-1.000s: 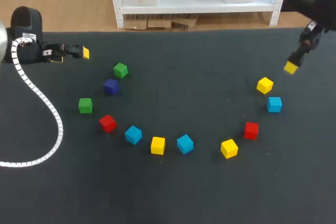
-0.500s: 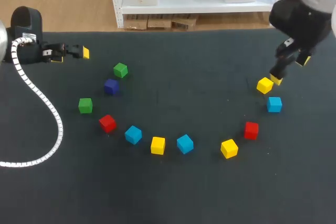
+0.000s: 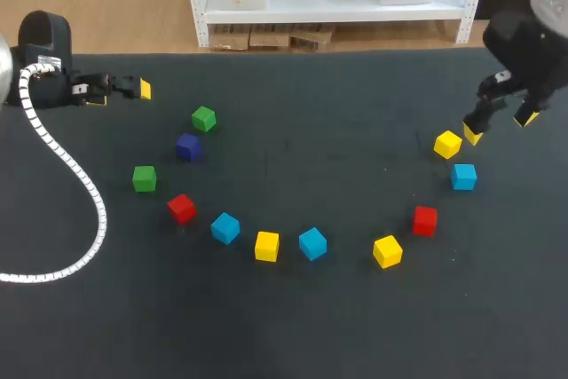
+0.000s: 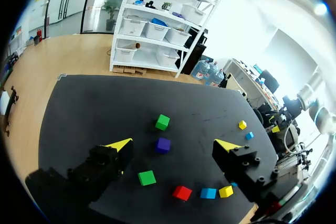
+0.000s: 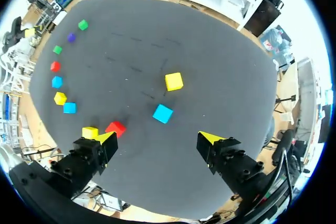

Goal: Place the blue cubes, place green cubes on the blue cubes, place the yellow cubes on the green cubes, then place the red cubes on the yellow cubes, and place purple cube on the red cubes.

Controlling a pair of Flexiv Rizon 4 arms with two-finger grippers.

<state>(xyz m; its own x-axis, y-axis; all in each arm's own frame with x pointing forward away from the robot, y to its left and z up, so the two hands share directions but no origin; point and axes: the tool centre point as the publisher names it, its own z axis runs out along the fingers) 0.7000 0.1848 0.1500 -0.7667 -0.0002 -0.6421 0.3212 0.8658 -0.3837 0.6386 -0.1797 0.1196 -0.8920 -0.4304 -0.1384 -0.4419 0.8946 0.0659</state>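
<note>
Your right gripper (image 3: pixel 501 126) is lowering toward the small yellow cube (image 3: pixel 447 144), fingers wide, gripping nothing. Its wrist view is also showing a light-blue cube (image 5: pixel 163 113) ahead, on the black tabletop (image 5: pixel 210 51). Your left gripper (image 3: pixel 121 92) is gaping, empty.

black table (image 3: pixel 293 335), matte top, faint pale scuff marks

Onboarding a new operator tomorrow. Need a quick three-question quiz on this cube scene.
1. How many blue cubes lie on the table?
2. True or false: the right gripper is shut on a cube.
3. Which cube sits nearest the purple cube? A green, B red, C blue.
Key: 1. Three. 2. False: it is open and empty, near a yellow cube. 3. A, the green cube.
</note>
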